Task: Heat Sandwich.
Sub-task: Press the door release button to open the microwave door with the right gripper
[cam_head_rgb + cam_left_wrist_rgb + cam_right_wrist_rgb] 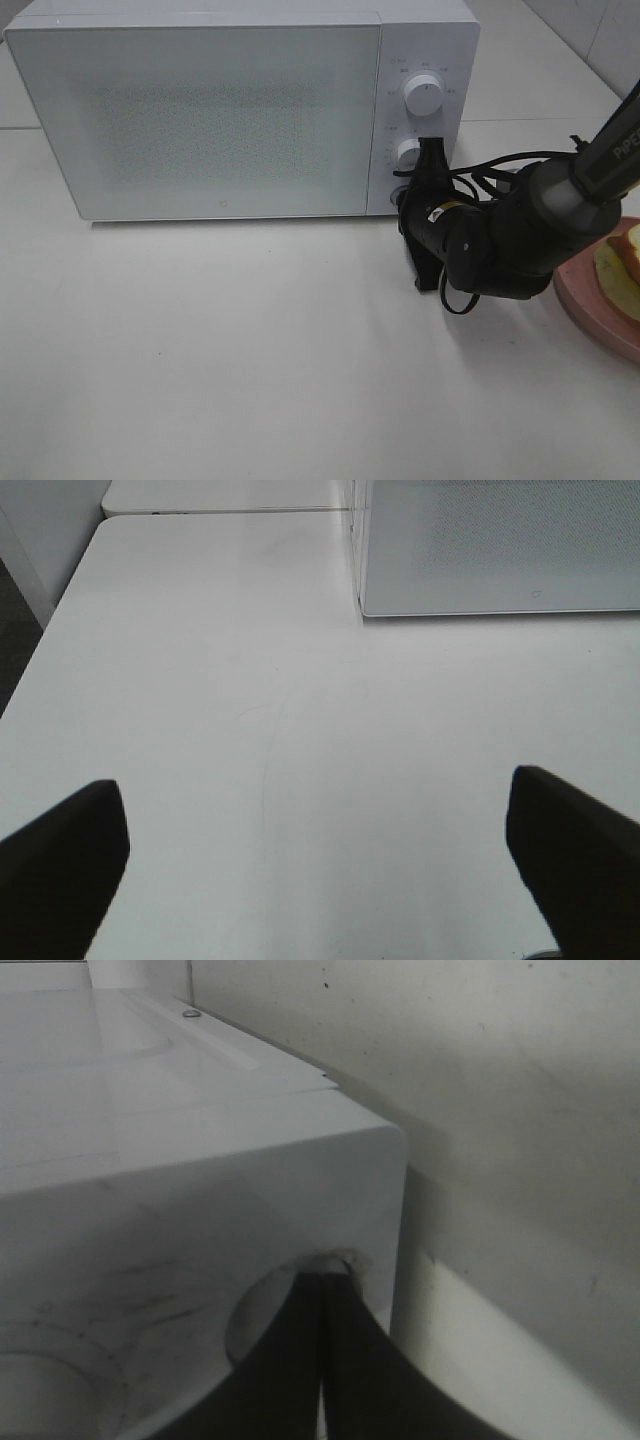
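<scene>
Right fingers (285, 1360) pressed together at microwave (200, 110) — sandwich (618, 275) cut off.

One microwave (200, 110), two knobs (424, 94) (408, 152), one pink plate (580, 300), one sandwich (622, 268).

The black right arm (560, 200) reaches in from the right with its elbow bent. Its black two-fingered right gripper (432, 150) points away, jaws pressed together. Cables crowd the wrist, which seems rolled sideways. The black left gripper (312, 785) tilts downward, its fingers (60, 870) spread wide.
</scene>
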